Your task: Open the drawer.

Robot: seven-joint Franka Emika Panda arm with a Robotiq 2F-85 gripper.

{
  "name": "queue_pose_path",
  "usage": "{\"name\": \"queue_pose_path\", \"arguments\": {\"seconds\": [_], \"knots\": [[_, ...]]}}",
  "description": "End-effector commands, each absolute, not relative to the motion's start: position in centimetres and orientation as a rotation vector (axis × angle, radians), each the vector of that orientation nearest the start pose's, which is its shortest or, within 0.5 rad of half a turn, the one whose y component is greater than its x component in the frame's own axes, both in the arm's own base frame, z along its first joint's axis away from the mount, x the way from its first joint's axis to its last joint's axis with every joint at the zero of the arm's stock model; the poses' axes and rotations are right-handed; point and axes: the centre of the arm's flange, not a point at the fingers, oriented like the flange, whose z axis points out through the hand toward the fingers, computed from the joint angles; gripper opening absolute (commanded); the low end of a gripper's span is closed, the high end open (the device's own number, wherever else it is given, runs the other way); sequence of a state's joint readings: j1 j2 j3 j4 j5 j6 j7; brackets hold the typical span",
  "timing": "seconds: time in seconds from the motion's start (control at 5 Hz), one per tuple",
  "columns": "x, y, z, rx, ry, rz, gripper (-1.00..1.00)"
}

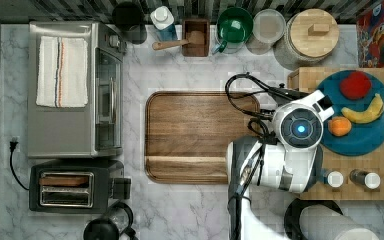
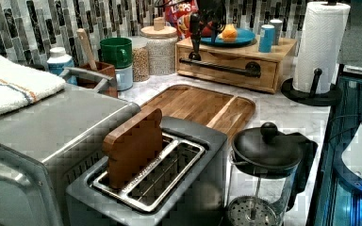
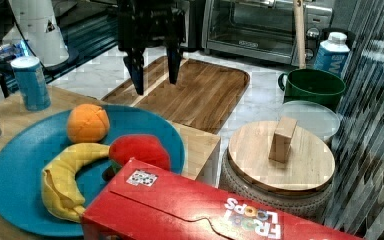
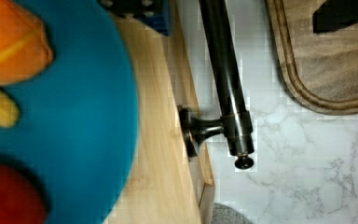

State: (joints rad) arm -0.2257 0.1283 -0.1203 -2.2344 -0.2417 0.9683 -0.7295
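Approaching the drawer (image 2: 226, 70), sitting closed in the butcher-block box at three o'clock of the walnut cutting board (image 1: 200, 135) in the top view. Hovering with the gripper (image 3: 153, 67) spread wide and gripping nothing, fingers pointing down over the black bar handle (image 4: 226, 79). Next, probably: lowering to straddle the bar, closing, pulling toward the board.

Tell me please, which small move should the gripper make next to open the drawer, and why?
Probably lower until the fingers straddle the black bar handle. The gripper is open and hangs above the handle, in the wrist view too, and the drawer looks closed.
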Motion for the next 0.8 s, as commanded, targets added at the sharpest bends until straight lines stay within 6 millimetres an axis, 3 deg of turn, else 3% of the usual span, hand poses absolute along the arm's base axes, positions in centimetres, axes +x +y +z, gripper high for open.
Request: {"name": "queue_pose_path", "arguments": {"seconds": [0.2,0.8], "knots": [[49.9,-16.8,27.7,-3.315,0.372,-0.067,1.0],[50.9,-18.1,24.6,-3.355,0.225,-0.149,1.0]]}}
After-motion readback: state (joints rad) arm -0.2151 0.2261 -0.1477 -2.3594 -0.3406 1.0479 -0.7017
